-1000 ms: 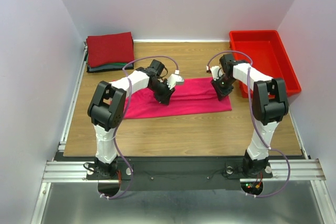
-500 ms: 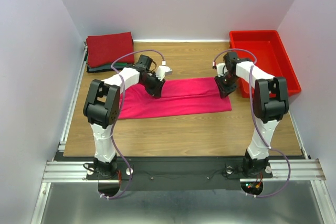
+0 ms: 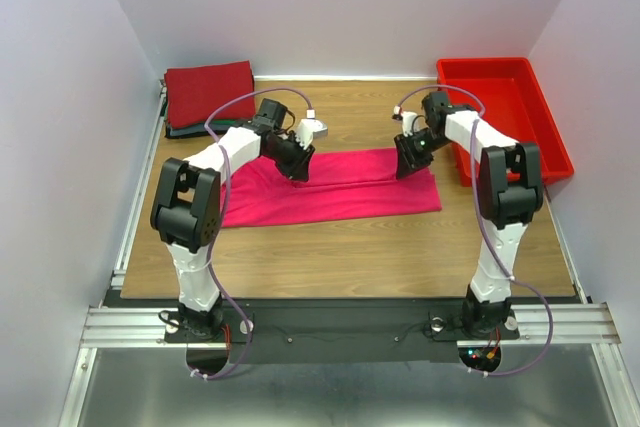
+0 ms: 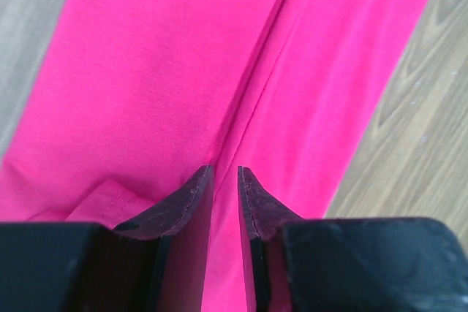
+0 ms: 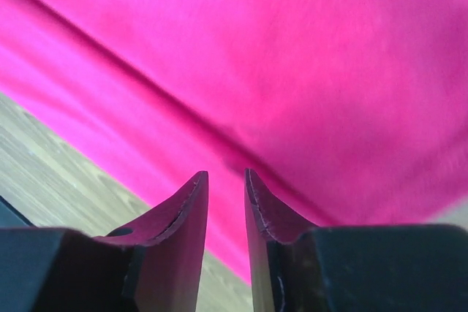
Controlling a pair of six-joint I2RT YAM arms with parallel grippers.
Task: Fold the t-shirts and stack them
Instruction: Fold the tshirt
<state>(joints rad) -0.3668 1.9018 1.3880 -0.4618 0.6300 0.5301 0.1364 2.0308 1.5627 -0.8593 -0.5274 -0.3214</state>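
Your left arm (image 3: 235,152) and right arm (image 3: 470,137) hide parts of the pink t-shirt (image 3: 330,192) from above. At the far left corner of the table (image 3: 330,257), the lower t-shirts (image 3: 200,130) show you only thin edges. Both wrist views crop the pink cloth; the right one is blurred.

One tee (image 3: 340,192), one stack (image 3: 210,94), one bin (image 3: 505,65) (red)

Robot lab test cell, not a home or shop. Wood-look table (image 3: 330,247) is boxed in w/ plain white panels (image 3: 60,147) on three sides. Aluminium extrusion rails (image 3: 125,325) run along the near edge. Left arm (image 3: 190,207) & right arm (image 3: 508,187) are bolted there, purple cables (image 3: 549,322) looping loose. Props only: red plastic bin (image 3: 520,117), stack of folded tees (image 3: 210,94).
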